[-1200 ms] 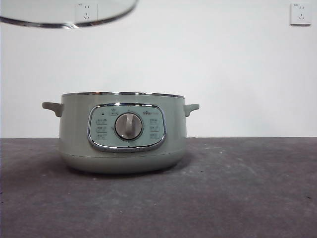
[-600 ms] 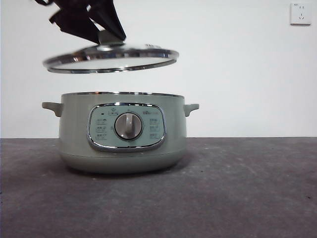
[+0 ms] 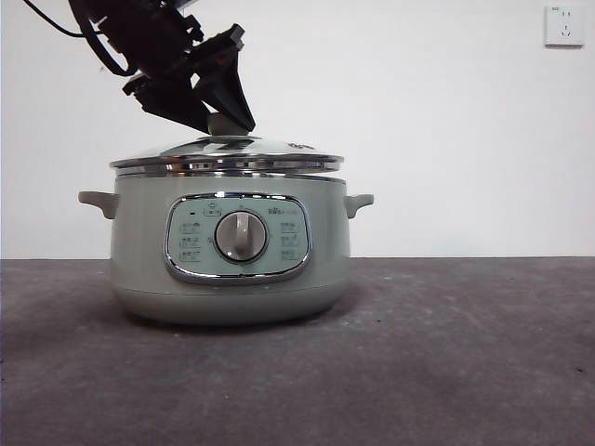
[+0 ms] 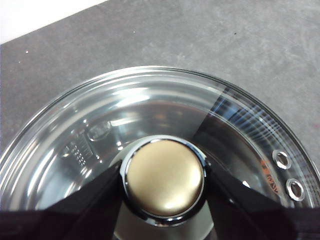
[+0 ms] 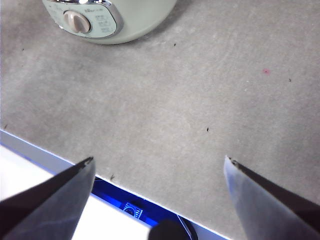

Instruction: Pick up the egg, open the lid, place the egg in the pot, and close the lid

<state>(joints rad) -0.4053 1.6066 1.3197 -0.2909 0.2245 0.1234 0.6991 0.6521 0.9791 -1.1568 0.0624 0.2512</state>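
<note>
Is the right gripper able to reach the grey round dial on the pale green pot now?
Probably yes. The right gripper is open over bare table, and nothing stands between it and the grey round dial on the pale green pot.

Pot (image 3: 231, 249) stands left of frame centre on the table (image 3: 446, 362), wall behind. Lid (image 3: 226, 154) is just above the pot's rim. Left gripper (image 3: 223, 121) above it, at upper left, jaws either side of the knob (image 4: 164, 179). Wall socket (image 3: 563, 25) at upper right.
</note>
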